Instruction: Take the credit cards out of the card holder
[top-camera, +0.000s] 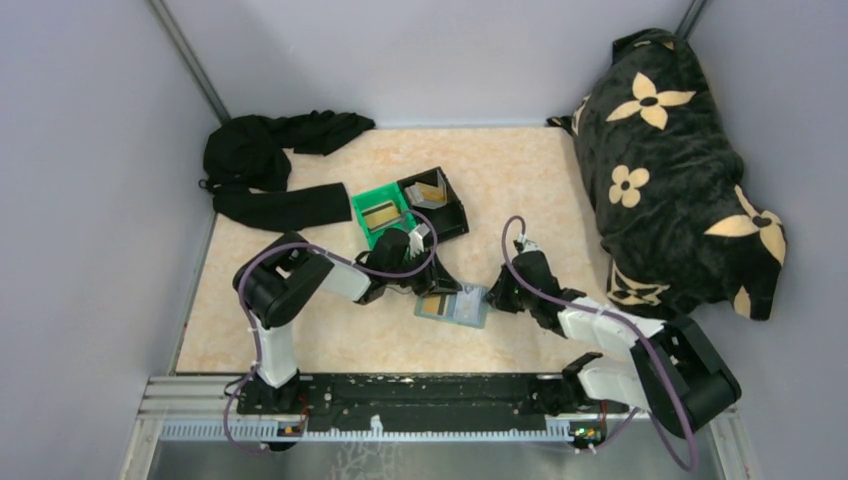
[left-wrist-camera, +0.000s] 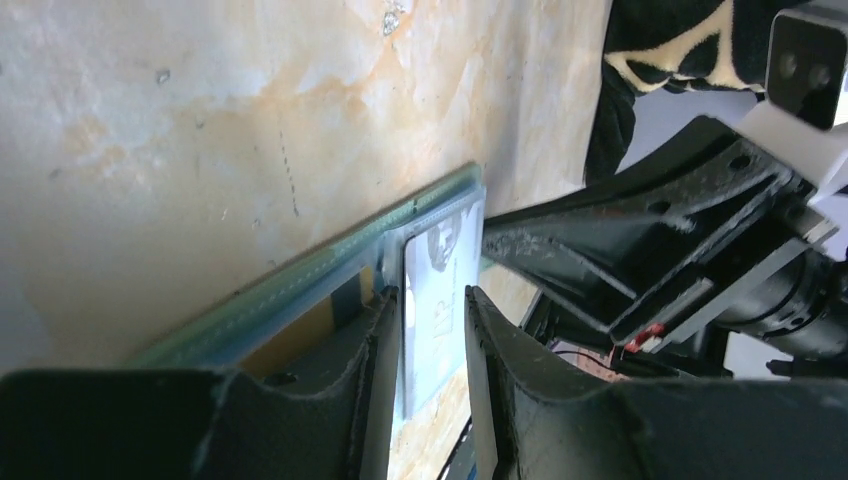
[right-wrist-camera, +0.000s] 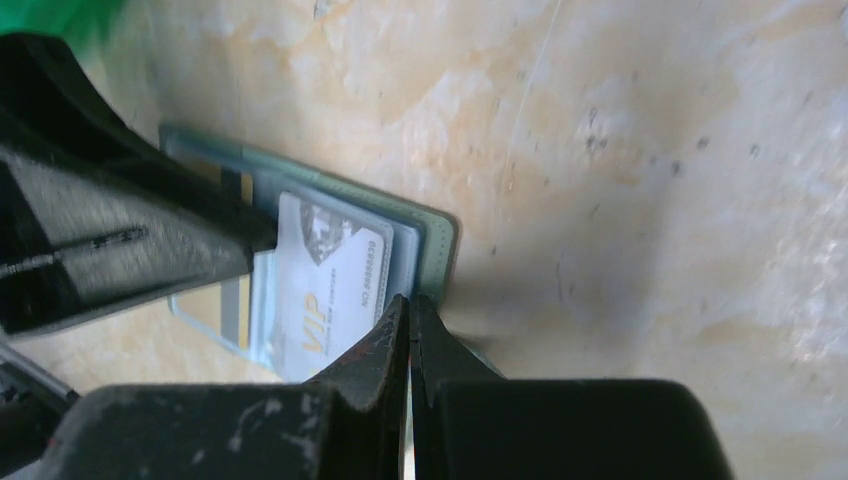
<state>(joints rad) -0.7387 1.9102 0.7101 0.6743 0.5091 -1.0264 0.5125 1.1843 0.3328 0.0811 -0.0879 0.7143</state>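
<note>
Marbled beige tabletop (top-camera: 520, 190), grey walls around. Card holder (top-camera: 472, 310) lies open and flat between both grippers. Left gripper (left-wrist-camera: 430, 300): fingers parted, straddling pale grey VIP card (right-wrist-camera: 330, 285); no clamp seen. Right gripper (right-wrist-camera: 410, 315): fingers clenched, tips pinching holder's rim. Tan-gold striped card (right-wrist-camera: 228, 312) just beside left fingers, in pocket. Cards likely light, stiff, slick; holder soft, prone to sliding. Best hold: exposed card end, pinch across faces, pull along pocket.
</note>
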